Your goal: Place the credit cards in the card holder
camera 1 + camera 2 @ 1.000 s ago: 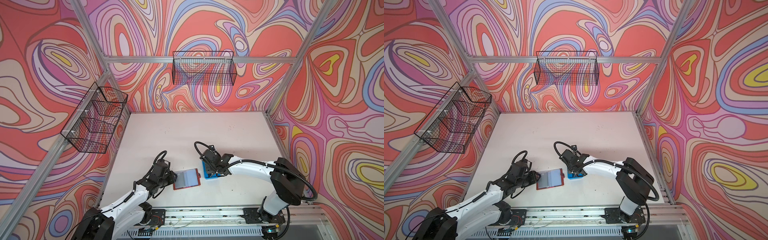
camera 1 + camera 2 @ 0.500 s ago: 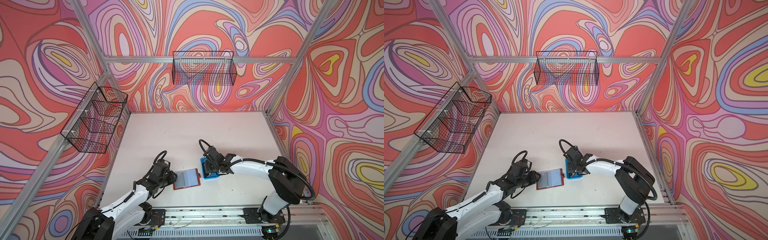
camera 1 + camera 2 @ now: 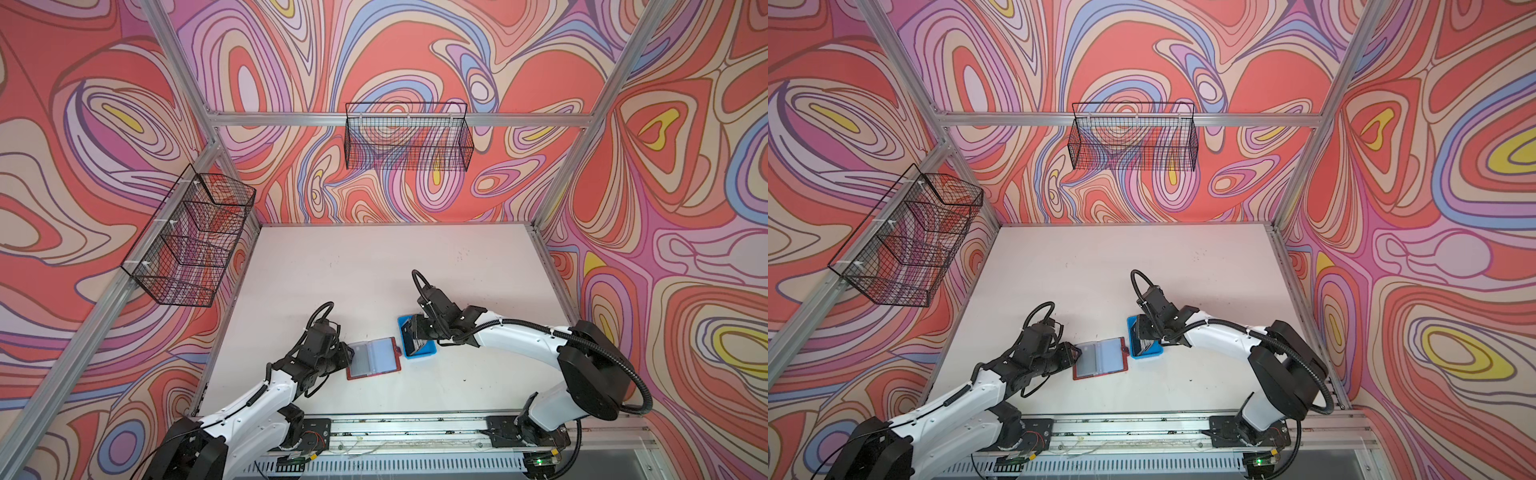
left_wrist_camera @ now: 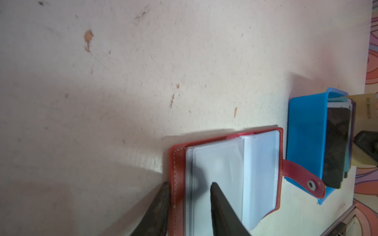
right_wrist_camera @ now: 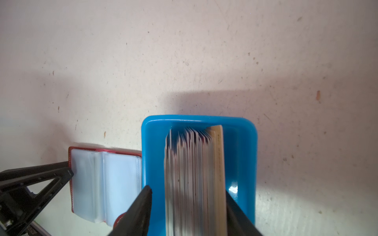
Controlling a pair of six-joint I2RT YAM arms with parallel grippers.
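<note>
While a red-brown, leather-look booklet card holder (image 3: 374, 358) lies open and flat on the pale, scuffed surface (image 3: 374, 266), close to the near edge and about midway across, its clear plastic sleeves face up. Just to its right stands a small blue plastic tray (image 3: 424, 354). The snap-button tab (image 4: 302, 177) on the holder reaches across to the tray's side.

The credit cards (image 5: 190, 173), a stack of thin plastic rectangles, stand on edge inside the tray and lean a little. A black-faced card shows on the side toward the holder, and a beige card is on the stack's right.

The right tool (image 5: 188, 190) hangs over the tray with its fingers spread, one on either side of the stack. The right finger lies against the beige card, and the left finger stands clear of the cards with a gap showing.

The left tool (image 4: 189, 185) sits at the holder's left edge with its fingers partly apart. One tip is over the sleeves and the other is just outside the red cover. From these angles it is unclear whether it pinches the cover or only rests there.
</note>
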